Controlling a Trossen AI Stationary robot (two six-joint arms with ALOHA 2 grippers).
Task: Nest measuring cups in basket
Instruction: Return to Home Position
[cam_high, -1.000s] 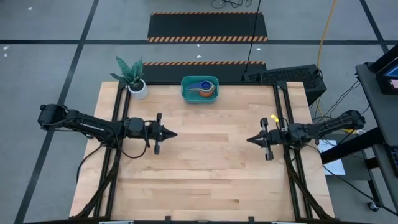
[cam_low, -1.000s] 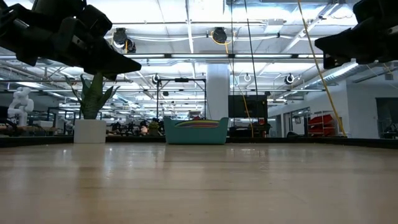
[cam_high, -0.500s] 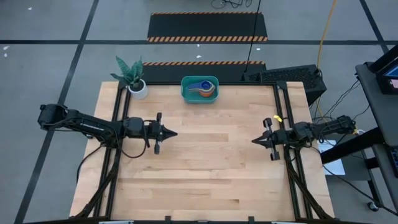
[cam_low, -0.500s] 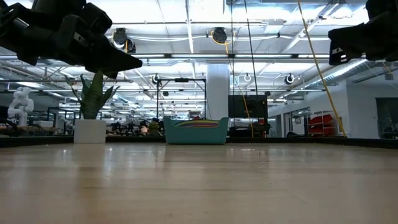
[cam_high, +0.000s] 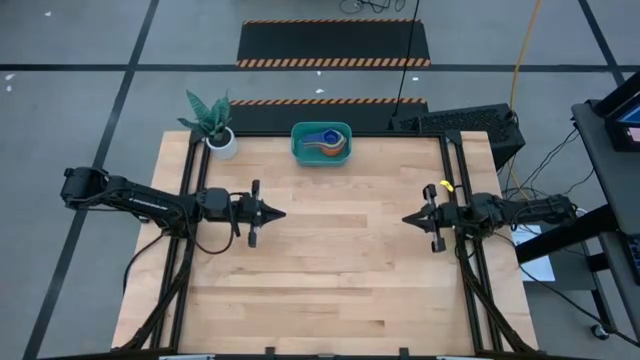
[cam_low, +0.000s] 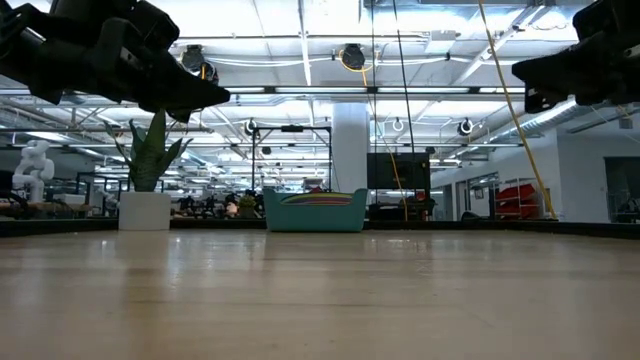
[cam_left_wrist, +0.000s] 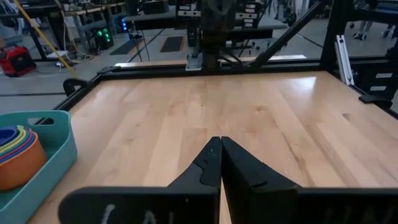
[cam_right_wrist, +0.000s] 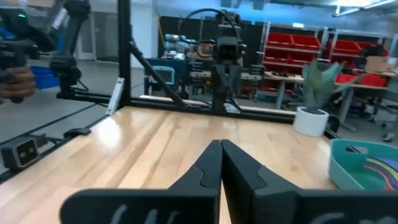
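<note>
**Q:** Where are the task's things, and what stage is this?

**A:** The teal basket (cam_high: 296, 146) sits at the middle of the wooden table's (cam_high: 340, 280) far edge, near a white plant pot (cam_high: 224, 145). The measuring cups (cam_high: 326, 142) lie inside it, nested one within another. No cup shows on the bare wood, so the nesting looks finished. I judge the step in hand to be parking the arms.

**Q:** And the arms?

**A:** The left gripper (cam_high: 274, 214) hangs above the table's left half and the right gripper (cam_high: 408, 219) above its right edge. They point toward each other, well apart from the basket. Each wrist view shows its own fingers pressed together on nothing: the left gripper (cam_left_wrist: 219, 140) and the right gripper (cam_right_wrist: 221, 144).

**Q:** What does the next move call for?

**A:** Probably very little. Each arm would settle into its rest pose and stay clear of the basket. Nothing needs grasping.

**Q:** Which way do the basket and cups point?

**A:** The basket opens upward, and from above its long axis runs left to right along the far edge. In the left wrist view the cups (cam_left_wrist: 17, 154) sit mouths up against the basket wall (cam_left_wrist: 62, 146). Their rims ring one another, with orange outermost and blue at the centre. From above, a blue part reaches toward the basket's left end, perhaps a handle. It is too small to be sure, and I cannot count the cups.
</note>
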